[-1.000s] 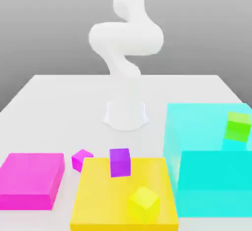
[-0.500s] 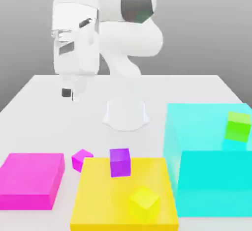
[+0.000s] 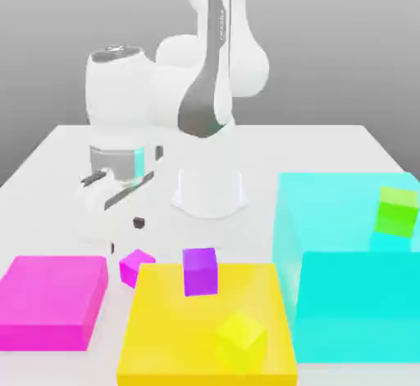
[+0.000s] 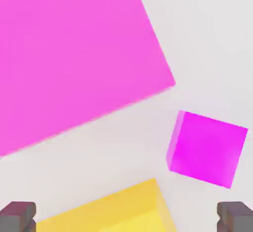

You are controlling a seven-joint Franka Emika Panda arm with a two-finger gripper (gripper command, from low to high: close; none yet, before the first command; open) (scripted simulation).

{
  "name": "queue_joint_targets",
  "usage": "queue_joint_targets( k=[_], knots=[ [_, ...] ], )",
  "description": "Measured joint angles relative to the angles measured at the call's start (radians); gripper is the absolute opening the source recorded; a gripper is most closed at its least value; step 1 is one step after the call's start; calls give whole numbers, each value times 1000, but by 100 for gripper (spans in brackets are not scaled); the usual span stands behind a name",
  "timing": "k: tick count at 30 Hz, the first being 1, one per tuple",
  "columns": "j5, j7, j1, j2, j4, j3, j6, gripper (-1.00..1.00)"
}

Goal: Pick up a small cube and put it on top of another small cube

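Exterior view
Arm: the white arm (image 3: 197, 72) bends down over the table (image 3: 328, 150) toward the exterior view's left.
Claw: the gripper (image 3: 125, 235) points down, poised just above the small magenta cube (image 3: 136, 266); its dark fingertips (image 3: 139, 222) stand apart with nothing between them, so it is open and empty.
Small magenta cube: sits on the table between the big magenta slab (image 3: 51, 300) and the yellow slab (image 3: 205, 327), close to both, turned a little askew.
Small purple cube: the small purple cube (image 3: 200, 271) rests on the yellow slab's far edge, near the magenta cube on the exterior view's right.
Other pieces: a small yellow cube (image 3: 240, 340) lies on the yellow slab; a green cube (image 3: 396, 210) sits on the tall cyan block (image 3: 344, 278).

Hand view
Small magenta cube: the cube (image 4: 207, 148) lies on bare table, apart from the magenta slab (image 4: 69, 53) and the yellow slab's corner (image 4: 113, 213).
Claw: two dark fingertips (image 4: 18, 216) show at the picture's edge, set wide, touching nothing.
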Motion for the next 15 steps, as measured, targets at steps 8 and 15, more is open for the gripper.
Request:
queue_joint_targets(
  k=[8, 15],
  knots=[
    [-178, 205, 53, 254, 3, -132, 209, 0],
    [-173, 205, 154, 360, 21, -228, 298, -100]
  ],
)
